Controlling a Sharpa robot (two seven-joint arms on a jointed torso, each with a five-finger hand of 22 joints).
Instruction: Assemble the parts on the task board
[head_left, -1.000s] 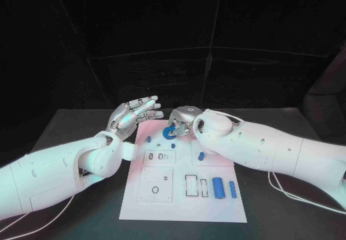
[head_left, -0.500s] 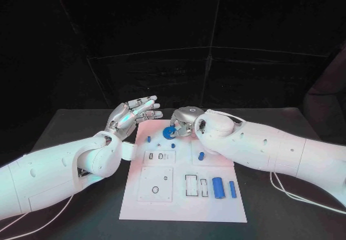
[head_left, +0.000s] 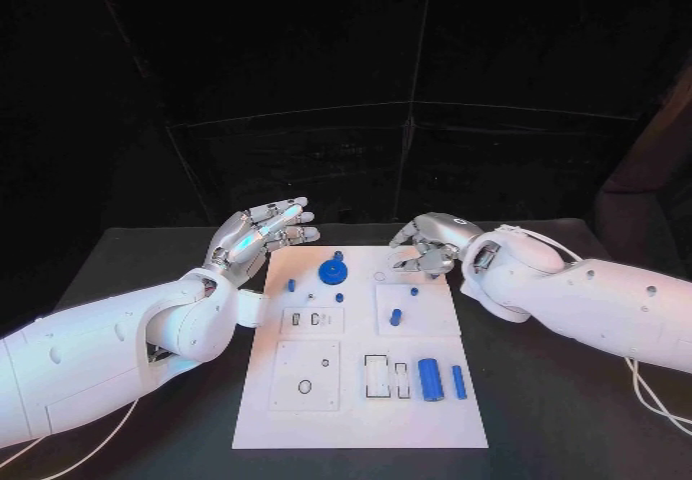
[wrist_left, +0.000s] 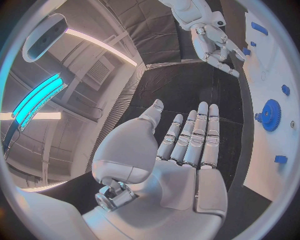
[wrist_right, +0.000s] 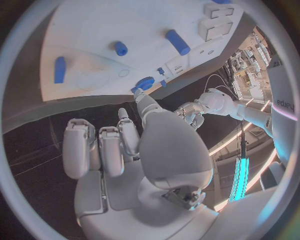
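So the blue gear (head_left: 335, 270) sat near the far end of the white task board (head_left: 361, 420), apart from both hands. The right hand (head_left: 428, 245) hovered just past the board's far right corner, fingers curled in on nothing, and the left hand (head_left: 263, 232) was raised off the far left corner, fingers spread, holding nothing.

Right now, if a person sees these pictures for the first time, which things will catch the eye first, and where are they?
The long white task board lies in the middle of the black table, between the two white arms. On its far end sits a round blue toothed gear, with smaller blue parts scattered nearer. The silver left hand hovers open by the board's far left corner, and the silver right hand, fingers curled and holding nothing, is above its far right corner.
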